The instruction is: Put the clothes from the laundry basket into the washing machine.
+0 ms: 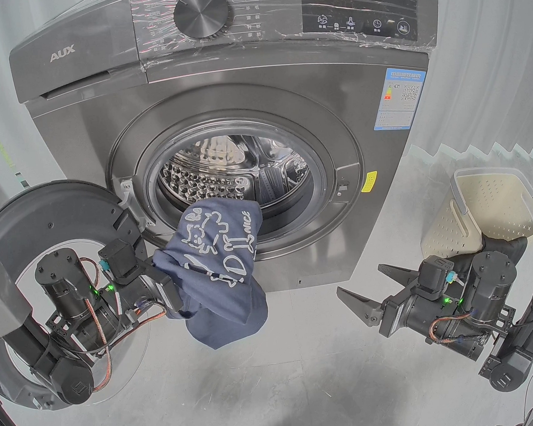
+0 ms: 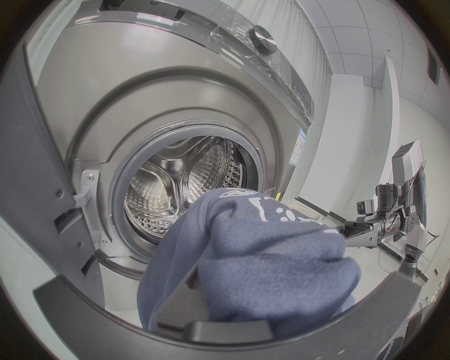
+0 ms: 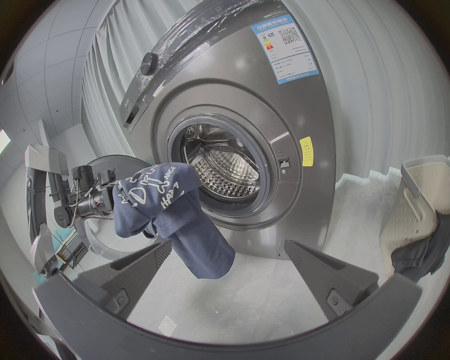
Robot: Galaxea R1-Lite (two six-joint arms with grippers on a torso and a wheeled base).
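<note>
Gripping the navy shirt [image 1: 222, 268] in the clenched left gripper [image 1: 172, 293] at the mouth of the washing machine [image 1: 331, 97], with the right gripper [image 1: 359, 278] spread wide, empty.

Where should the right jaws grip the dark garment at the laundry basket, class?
Probably grip the bunched fold of the dark garment that spills over the laundry basket rim nearest the robot, coming from that side: it hangs free outside the wall.

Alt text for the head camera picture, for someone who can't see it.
The left gripper holds a navy printed garment at the mouth of the open washing machine. The right gripper hangs open near a cream laundry basket with a dark garment.
</note>
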